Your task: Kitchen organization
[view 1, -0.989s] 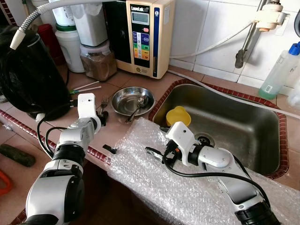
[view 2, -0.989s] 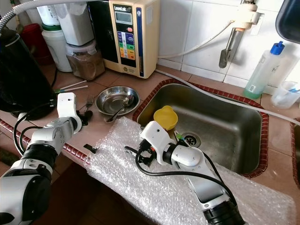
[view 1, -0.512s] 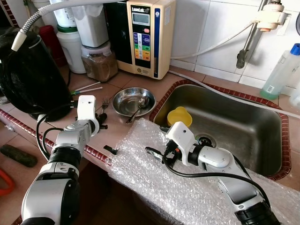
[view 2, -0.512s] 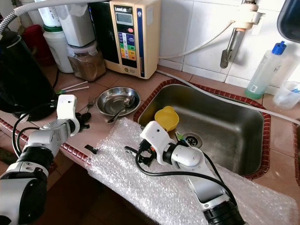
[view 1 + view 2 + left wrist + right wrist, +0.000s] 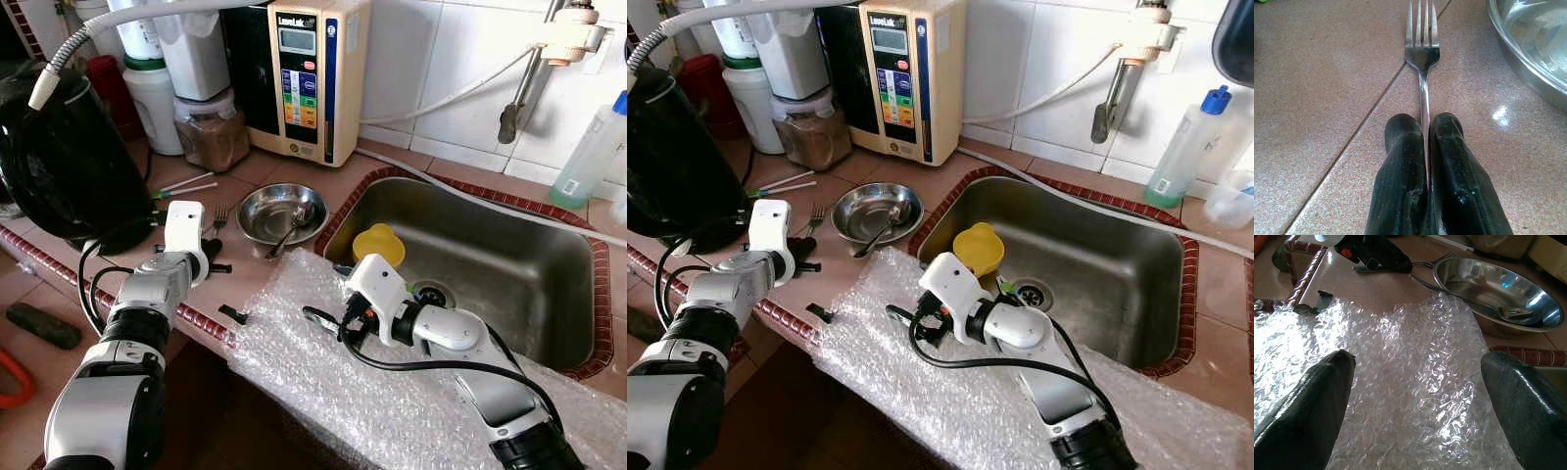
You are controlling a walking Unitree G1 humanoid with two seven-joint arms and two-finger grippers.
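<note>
A sheet of bubble wrap (image 5: 392, 392) is draped over the near edge of the tiled tabletop (image 5: 294, 181) and the front rim of the steel sink (image 5: 509, 255), and the right pincer (image 5: 323, 318) is held just above it with its two black fingers (image 5: 1303, 416) spread wide apart. A small black fragment (image 5: 232, 313) is seen on the tabletop just beside the wrap's edge. Farther along on the left, the left pincer (image 5: 1422, 122) is pressed together on the handle of a fork (image 5: 1421, 49), which lies flat on the tiles with its tines pointing away. Just beside the fork, a shallow steel bowl (image 5: 265, 208) with a spoon (image 5: 291, 223) in it is set. A yellow cup (image 5: 377, 245) is seen inside the sink. Behind, a black kettle (image 5: 59, 166), jars (image 5: 211, 127) and a water ioniser (image 5: 309, 73) are lined up against the white-tiled wall.
</note>
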